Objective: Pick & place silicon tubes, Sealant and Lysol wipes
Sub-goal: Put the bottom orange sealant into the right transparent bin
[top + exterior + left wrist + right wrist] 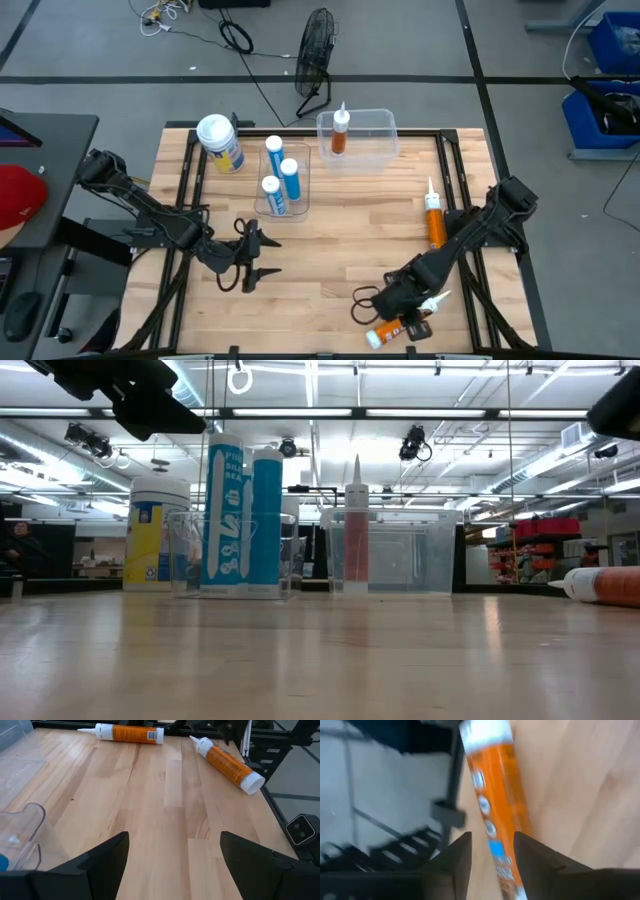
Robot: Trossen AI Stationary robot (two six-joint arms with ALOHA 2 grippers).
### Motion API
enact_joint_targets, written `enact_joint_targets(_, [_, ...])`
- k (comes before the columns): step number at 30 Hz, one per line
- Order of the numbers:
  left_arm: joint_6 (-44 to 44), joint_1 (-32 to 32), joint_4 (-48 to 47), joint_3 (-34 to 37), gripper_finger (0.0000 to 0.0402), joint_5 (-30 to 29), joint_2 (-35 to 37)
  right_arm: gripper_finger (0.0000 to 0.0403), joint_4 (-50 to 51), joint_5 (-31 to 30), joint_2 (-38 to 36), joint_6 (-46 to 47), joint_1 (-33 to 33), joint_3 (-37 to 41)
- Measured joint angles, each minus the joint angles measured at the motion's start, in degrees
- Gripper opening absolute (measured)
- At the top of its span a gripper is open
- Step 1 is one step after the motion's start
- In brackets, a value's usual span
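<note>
Orange sealant tube (393, 331) with a white nozzle lies flat on the pale wooden counter (340, 230) at its near edge, toward the right corner, and the right hand (400, 310) sits directly over it; the right wrist view shows this tube (497, 815) running between the two dark fingers (455, 865), but whether they press it or have let go I cannot tell. A second orange sealant tube (434, 217) lies flat near the right edge. A third orange tube (340, 131) stands upright in a clear rectangular plastic bin (372, 125) at the far edge. Three slim blue silicone tubes with white caps (281, 174) stand in a smaller clear container (300, 195) left of that bin. The stout Lysol wipes canister (220, 143), white lid and yellow-and-blue label, stands by the far left corner, just beside the blue tubes. The left hand (250, 262) hovers over the near left part of the counter, released, fingers (95, 865) spread and holding nothing.
</note>
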State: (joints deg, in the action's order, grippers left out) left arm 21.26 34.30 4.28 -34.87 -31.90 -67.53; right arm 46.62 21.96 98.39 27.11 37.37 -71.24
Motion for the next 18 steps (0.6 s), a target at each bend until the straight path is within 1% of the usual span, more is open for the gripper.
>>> enact_joint_targets(5, [0.58,0.0,-0.24,0.0,0.0319,-0.07,0.0,0.0129,7.88,-5.37,0.0,-6.18,1.38,0.0])
enact_joint_targets(11, [0.58,0.0,-0.25,0.0,0.0319,-1.91,0.0,0.0105,12.8,-4.29,0.0,-7.05,4.52,0.0])
enact_joint_targets(15, [0.56,0.0,-0.25,0.0,0.0319,-1.97,0.0,0.0102,15.75,-3.42,0.0,-3.44,6.26,0.0])
enact_joint_targets(18, [0.47,0.0,-0.25,0.0,0.0319,-1.97,0.0,0.0102,15.86,-3.48,0.0,3.81,6.38,0.0])
